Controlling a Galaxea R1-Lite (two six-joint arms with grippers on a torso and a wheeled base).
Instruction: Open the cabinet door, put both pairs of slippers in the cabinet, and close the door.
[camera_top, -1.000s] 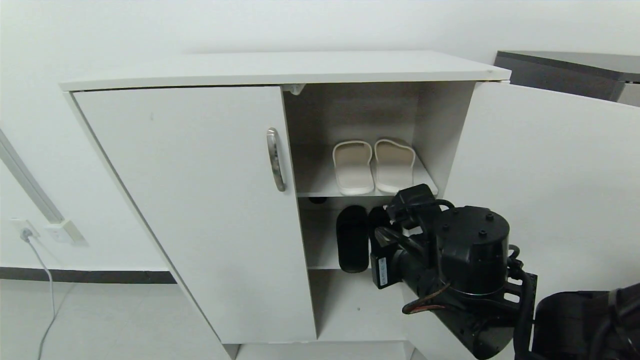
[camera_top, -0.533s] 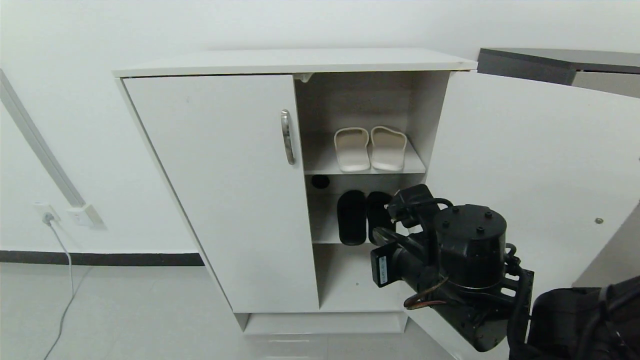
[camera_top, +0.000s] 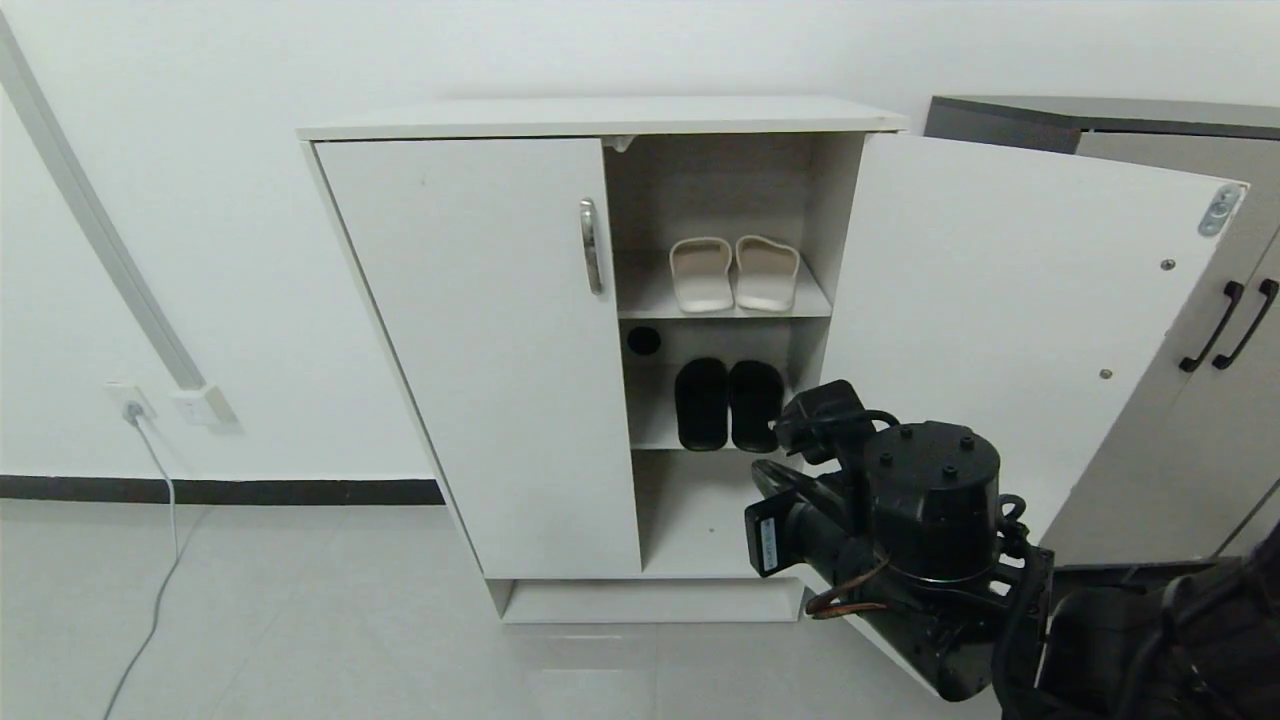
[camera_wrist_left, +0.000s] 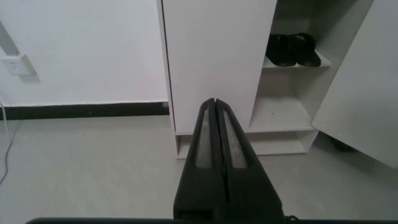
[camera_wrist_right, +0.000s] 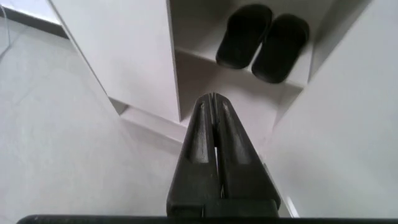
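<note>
The white cabinet (camera_top: 600, 118) has its left door (camera_top: 480, 350) shut and its right door (camera_top: 1000, 300) swung wide open. A beige pair of slippers (camera_top: 735, 272) lies on the upper shelf. A black pair of slippers (camera_top: 728, 403) lies on the middle shelf, also seen as black slippers (camera_wrist_right: 264, 43) and black slippers (camera_wrist_left: 292, 50). My right gripper (camera_wrist_right: 211, 98) is shut and empty, held in front of the open compartment, below the black pair. My left gripper (camera_wrist_left: 214, 101) is shut and empty, low over the floor, facing the closed door.
A metal handle (camera_top: 590, 245) sits on the closed left door. A grey cabinet (camera_top: 1200, 300) stands just behind the open door. A wall socket with a cable (camera_top: 130, 410) is at the left. Bare tiled floor (camera_top: 300, 620) lies before the cabinet.
The whole head view has pulled back and shifted, so the cabinet looks smaller and farther away. Both pairs of slippers stay on their shelves. The right arm keeps its pose.
</note>
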